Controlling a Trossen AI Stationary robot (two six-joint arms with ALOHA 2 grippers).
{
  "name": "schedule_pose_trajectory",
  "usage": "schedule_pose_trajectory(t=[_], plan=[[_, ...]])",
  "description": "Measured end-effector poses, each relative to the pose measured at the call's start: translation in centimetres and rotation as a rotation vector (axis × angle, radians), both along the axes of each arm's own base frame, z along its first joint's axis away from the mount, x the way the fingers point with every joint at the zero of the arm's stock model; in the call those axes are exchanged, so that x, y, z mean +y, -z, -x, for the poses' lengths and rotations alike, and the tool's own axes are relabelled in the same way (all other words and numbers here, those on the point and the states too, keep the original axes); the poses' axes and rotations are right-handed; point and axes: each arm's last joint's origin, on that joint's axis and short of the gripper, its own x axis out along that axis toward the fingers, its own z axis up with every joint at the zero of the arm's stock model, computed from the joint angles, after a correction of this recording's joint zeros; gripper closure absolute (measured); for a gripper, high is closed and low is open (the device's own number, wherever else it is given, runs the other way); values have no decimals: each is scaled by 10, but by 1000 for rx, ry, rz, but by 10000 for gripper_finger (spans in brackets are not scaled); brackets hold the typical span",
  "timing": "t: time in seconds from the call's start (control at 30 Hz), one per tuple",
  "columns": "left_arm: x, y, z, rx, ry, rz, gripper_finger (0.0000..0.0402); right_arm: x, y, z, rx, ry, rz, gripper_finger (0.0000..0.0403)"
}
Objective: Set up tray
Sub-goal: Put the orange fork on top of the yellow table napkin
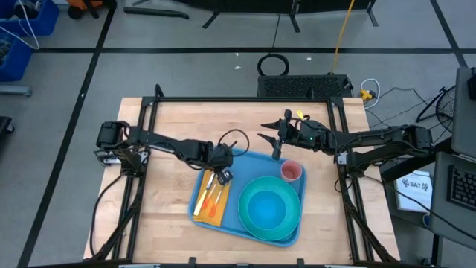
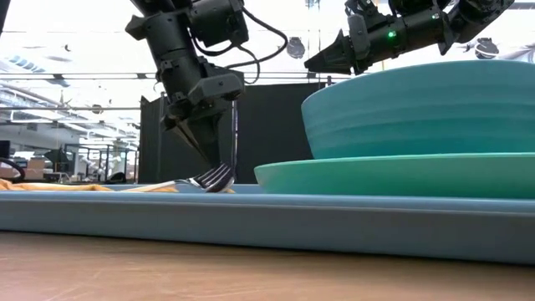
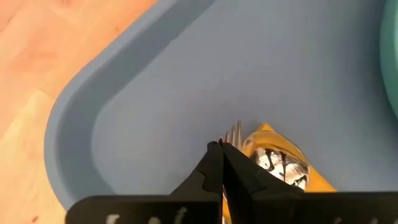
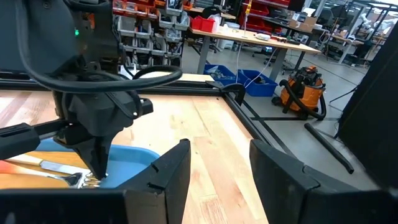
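High view, left to right: the left arm reaches in from the table's left edge, and the left gripper (image 1: 221, 173) stands over the left part of the tray (image 1: 256, 158), which lies on the wooden table (image 1: 163, 134) at centre-front. Its fingers are clamped tight on the fork (image 2: 213, 177), whose tines rest low over the yellow napkin (image 1: 211, 207), beside the other cutlery already lying there; the placement appears intended to group the cutlery on the napkin, clear of the plate. Next comes the turquoise plate (image 1: 251, 223) carrying a bowl (image 1: 269, 205), filling the tray's right half. The pink cup (image 1: 291, 172) stands in the tray's far right corner, just beside the plate. The right gripper (image 1: 277, 138) hovers above the tray's far edge near the cup, fingers spread apart and holding nothing; it is judged to be waiting.
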Motion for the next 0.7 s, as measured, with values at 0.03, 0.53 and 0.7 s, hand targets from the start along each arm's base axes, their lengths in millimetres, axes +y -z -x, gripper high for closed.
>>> schedule_pose_trajectory(t=[0.03,0.53,0.7], plan=[[-1,0,0,-1,-4,2,402,0,0,0,0,0,0,248],[-20,0,3,-4,-73,-23,401,0,0,0,0,-3,0,248],[-23,1,5,9,-88,-16,401,1,0,0,-1,-5,-1,248]])
